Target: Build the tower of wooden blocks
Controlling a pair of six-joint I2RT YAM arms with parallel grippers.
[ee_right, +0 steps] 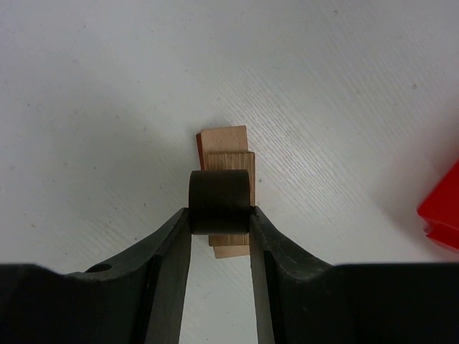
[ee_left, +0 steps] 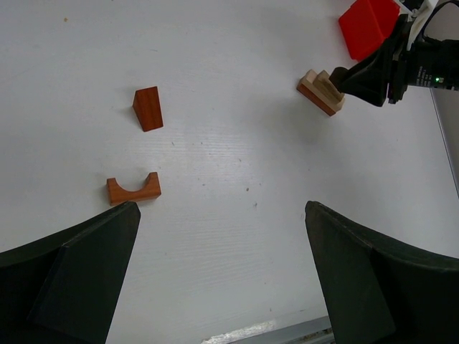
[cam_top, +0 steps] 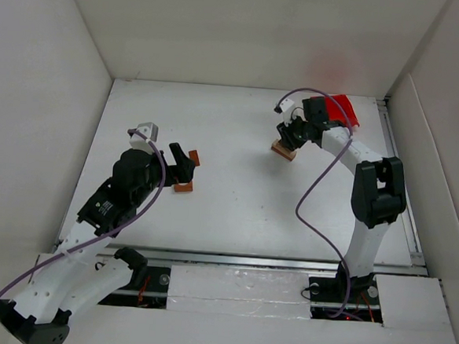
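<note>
Dark cylinder (ee_right: 220,197) is pinched by the right end effector (ee_right: 220,215) over the tan stacked blocks (ee_right: 224,147) at far right; the left end effector (ee_left: 221,211) stands spread near an arch block (ee_left: 133,190).

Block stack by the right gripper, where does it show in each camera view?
Top external: stack upper middle-right, at the right gripper tip.
Left wrist: upper right, left of that gripper.
Right wrist: centre, beyond the cylinder the gripper clamps.
Shared landmark: red bin, to the stack's right in all three.
</note>
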